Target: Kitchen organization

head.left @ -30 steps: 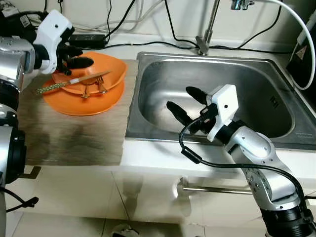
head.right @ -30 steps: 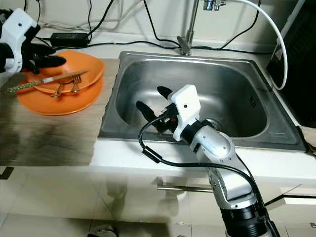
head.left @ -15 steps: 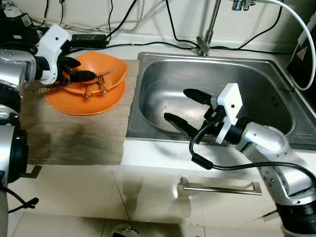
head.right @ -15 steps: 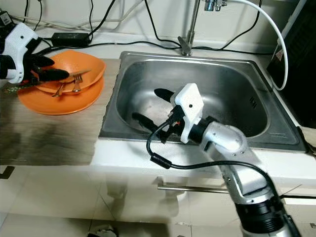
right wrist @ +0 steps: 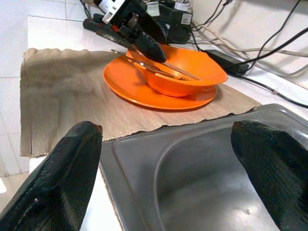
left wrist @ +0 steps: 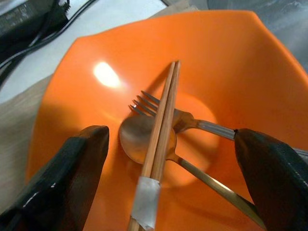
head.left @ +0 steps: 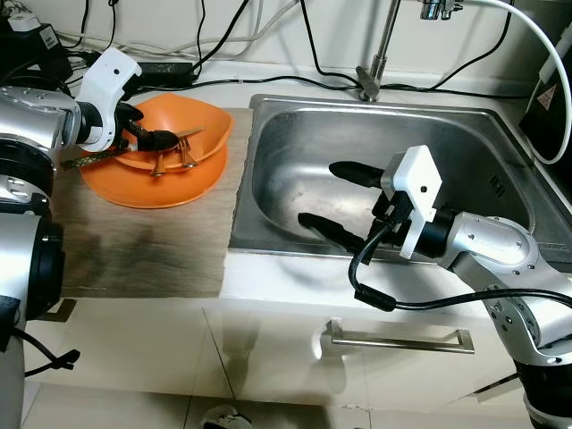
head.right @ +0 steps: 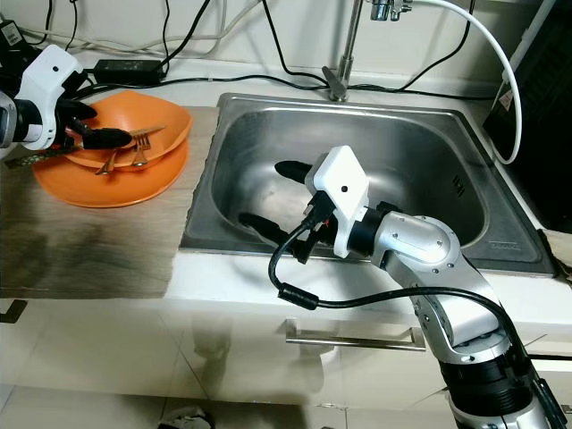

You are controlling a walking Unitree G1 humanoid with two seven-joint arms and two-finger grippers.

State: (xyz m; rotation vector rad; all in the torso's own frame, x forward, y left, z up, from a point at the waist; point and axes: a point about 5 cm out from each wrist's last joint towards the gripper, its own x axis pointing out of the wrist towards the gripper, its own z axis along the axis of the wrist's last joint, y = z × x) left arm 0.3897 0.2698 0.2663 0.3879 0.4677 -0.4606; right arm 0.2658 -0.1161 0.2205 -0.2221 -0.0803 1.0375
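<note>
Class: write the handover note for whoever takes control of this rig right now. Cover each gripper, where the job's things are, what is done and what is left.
Left gripper: fingers open, either side of the chopsticks in the bowl; nothing gripped.
Right gripper: open, holding nothing, over the sink.
Things: the orange bowl sits on an orange plate on the mat, left of the sink. In the bowl lie the chopsticks, a fork and a spoon.
Done: nothing visibly moved yet.
Left: probably grip the chopsticks, then clear the other cutlery and dishes.
</note>
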